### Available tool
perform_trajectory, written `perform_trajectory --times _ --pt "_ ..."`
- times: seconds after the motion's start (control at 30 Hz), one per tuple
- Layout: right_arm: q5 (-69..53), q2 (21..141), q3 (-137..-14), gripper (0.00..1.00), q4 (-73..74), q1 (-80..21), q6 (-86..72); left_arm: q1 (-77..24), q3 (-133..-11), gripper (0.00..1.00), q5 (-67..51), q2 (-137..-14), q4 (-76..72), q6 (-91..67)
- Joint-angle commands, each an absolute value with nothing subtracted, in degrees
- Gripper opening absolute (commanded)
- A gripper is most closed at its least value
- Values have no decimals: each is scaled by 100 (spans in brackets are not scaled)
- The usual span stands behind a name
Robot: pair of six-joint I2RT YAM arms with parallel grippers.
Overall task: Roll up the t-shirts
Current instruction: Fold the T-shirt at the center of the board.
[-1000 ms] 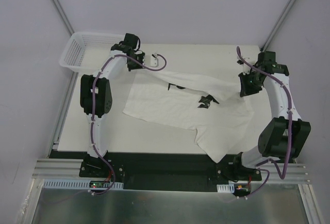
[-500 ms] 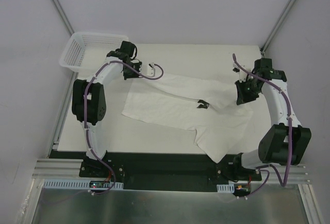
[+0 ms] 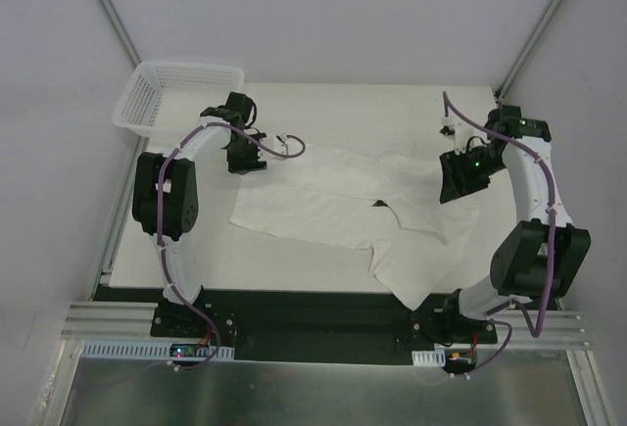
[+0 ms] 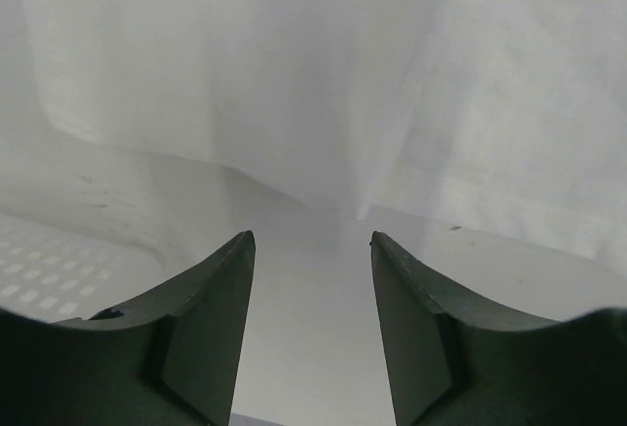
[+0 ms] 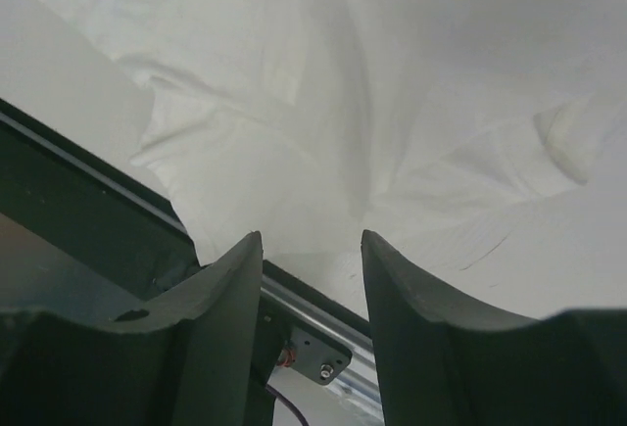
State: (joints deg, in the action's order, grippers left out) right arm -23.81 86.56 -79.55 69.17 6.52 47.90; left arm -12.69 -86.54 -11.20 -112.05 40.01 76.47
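White plastic mesh basket (image 3: 135,105): located at far-left corner of white table (image 3: 392,113). Black base plate (image 3: 313,310) and aluminium rail (image 3: 108,320): along near edge.

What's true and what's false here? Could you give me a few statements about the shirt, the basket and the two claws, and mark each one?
1. The white t-shirt lies on the table, not in the mesh basket. True.
2. The left gripper is clamped on the shirt. False: its jaws stand open with nothing between them, and the cloth lies just ahead.
3. The basket sits at the table's far left corner. True.
4. The shirt is already rolled into a tight bundle. False: it lies spread out, with a few folds and creases.
5. The right gripper hangs open over the shirt. True.
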Motion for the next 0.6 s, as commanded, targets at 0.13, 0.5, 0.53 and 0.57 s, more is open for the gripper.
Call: perform_trajectory --times 0.13,0.5,0.53,0.57 --pt "-2383 10475 -10036 48 6760 1002 4386 -1195 -11107 50 -1301 -12005 4377 5680" --pt "-1433 11988 -11240 50 6135 1362 3885 -1222 -12357 38 -1168 -13253 4526 3771" --pt "-1433 12058 -11285 50 6135 1406 3876 -1213 -12384 37 -1204 -13280 4526 3684" --pt "-1441 12172 -11329 50 6109 1432 3885 -1213 -12401 36 -1213 -13324 4526 3552"
